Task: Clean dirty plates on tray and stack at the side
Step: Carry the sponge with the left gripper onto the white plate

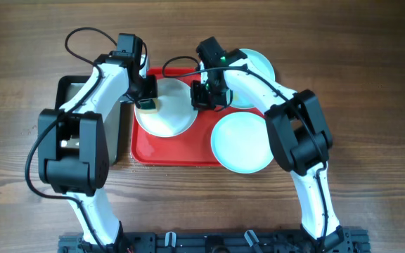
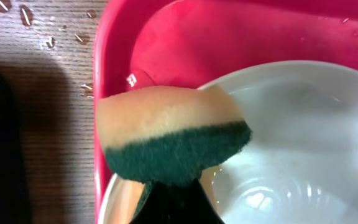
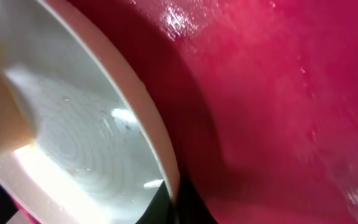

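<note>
Two robot arms work over the red tray (image 1: 188,146) at the middle of the wooden desk (image 1: 371,70), where a cream-white plate (image 1: 167,119) lies in the tray's left half. The left tool (image 1: 146,100) reaches in from the desk's left side, clamped on a sponge (image 2: 173,137) with a yellow body and a dark green scouring face. The left wrist view shows the sponge pressed over the plate's rim, with the tray's left wall just behind it. The right tool (image 1: 204,95) comes from the desk's right side and meets the same plate at its opposite, right-hand rim. In the right wrist view that rim runs down into the dark fingers (image 3: 174,205), closed narrowly around it, the wet tray floor gleaming alongside.

A nearer turquoise plate (image 1: 243,143) sits over the tray's corner toward the desk's near edge and right side, overhanging the rim. A farther turquoise plate (image 1: 256,68) lies at the tray's corner toward the desk's far edge, partly covered by the right arm. It rests on the tray, partly overhanging the rim.

A black tray (image 1: 67,90) lies just beside the red tray toward the desk's left edge, largely hidden beneath the left arm. Water droplets (image 2: 27,14) bead on the wood outside the red tray's left wall
</note>
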Robot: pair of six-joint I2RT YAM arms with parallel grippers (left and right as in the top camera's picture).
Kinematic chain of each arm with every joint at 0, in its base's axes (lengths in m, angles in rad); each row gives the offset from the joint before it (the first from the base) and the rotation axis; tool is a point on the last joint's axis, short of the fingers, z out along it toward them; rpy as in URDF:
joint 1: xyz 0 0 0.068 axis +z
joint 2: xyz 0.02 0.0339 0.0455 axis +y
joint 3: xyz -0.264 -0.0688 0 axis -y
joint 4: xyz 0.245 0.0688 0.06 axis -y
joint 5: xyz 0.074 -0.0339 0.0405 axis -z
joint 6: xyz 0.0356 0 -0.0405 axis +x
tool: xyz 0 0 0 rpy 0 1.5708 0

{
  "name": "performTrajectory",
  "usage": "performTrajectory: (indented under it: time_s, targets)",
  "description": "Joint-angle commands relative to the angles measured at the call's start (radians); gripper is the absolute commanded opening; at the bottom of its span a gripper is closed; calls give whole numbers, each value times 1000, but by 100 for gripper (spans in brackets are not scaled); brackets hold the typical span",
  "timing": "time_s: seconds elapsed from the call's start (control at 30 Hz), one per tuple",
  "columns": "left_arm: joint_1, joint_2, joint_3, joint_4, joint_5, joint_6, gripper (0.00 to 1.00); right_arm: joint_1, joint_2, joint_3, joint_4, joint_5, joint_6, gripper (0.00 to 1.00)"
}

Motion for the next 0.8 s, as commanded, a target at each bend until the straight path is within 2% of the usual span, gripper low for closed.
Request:
performTrajectory:
  time_s: [0.0,0.27,0.37,0.43,0.47,0.53,0.6,0.67,0.77]
  targets:
    - [-17,40,-50,-2,47,20,4,-39,84,-16,43,-210,-75,4]
    - [-24,40,-60,-20,399,107,4,-42,94,-16,57,-229,-82,4]
    - [-26,40,-60,-19,441,132,4,-42,94,-16,56,-229,-83,4]
    - [-26,40,-60,-7,360,115,4,-42,94,-16,52,-229,-84,4]
    - [-26,40,-60,4,270,74,4,-42,94,-16,50,-229,-84,4]
    - [-26,40,-60,31,-95,-101,4,-42,94,-16,50,-229,-83,4]
    - [-26,39,-55,37,-369,-209,4,-42,94,-16,54,-229,-82,4]
    - [-28,39,-49,36,-488,-249,4,-42,94,-16,56,-213,-63,4]
    - [-42,39,-47,32,-499,-270,4,-42,94,-16,56,-207,-56,4]
